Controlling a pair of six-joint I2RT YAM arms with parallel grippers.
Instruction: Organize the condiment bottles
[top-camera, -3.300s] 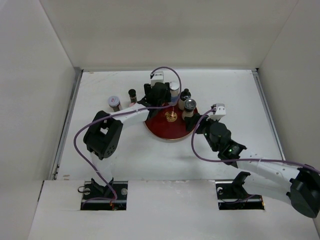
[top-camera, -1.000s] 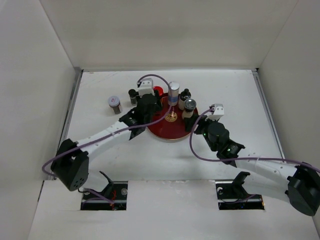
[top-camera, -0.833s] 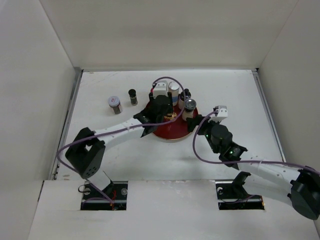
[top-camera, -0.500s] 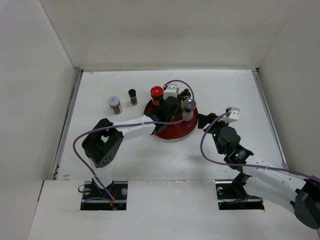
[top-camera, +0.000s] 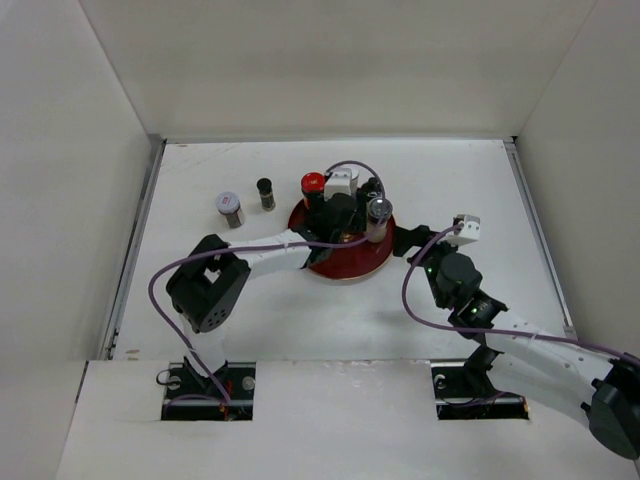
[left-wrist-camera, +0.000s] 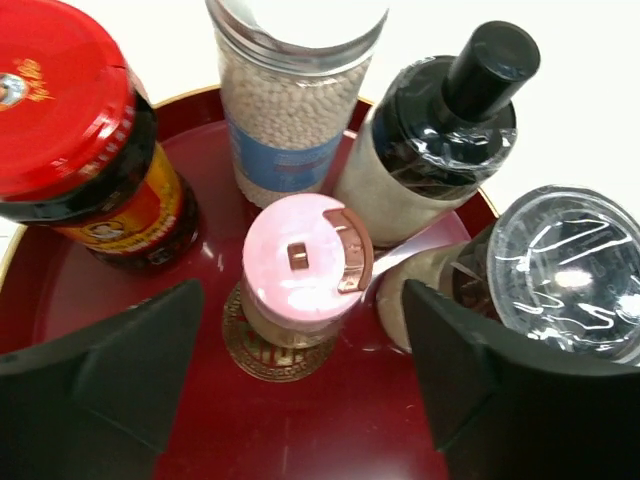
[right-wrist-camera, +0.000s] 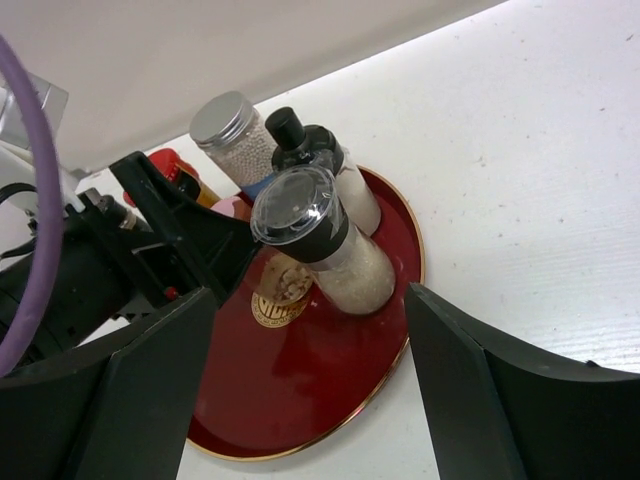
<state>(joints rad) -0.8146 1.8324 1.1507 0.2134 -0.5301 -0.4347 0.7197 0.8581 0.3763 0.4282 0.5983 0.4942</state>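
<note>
While the left gripper (left-wrist-camera: 300, 335) hangs over the dark-red tray (left-wrist-camera: 200, 440) with jaws wide, the pink-capped bottle (left-wrist-camera: 305, 255) stands between its fingers, touching neither. Round it on the tray: red-capped jar (left-wrist-camera: 60, 110), blue-banded cylinder (left-wrist-camera: 290, 110), black-topped bottle (left-wrist-camera: 450, 130), clear-topped shaker (left-wrist-camera: 565, 270). Right gripper (right-wrist-camera: 308, 300) wide and empty, beside the tray's right rim. Thin dark bottle (top-camera: 266, 192) and pale-lidded jar (top-camera: 229, 207) stand on the table (top-camera: 300, 310), left of the tray.

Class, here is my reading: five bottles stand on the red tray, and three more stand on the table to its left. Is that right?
Not quite. Only two stand on the table to its left: the silver-lidded jar and the thin dark bottle, as the top external view shows. Five bottles do stand on the red tray.
</note>
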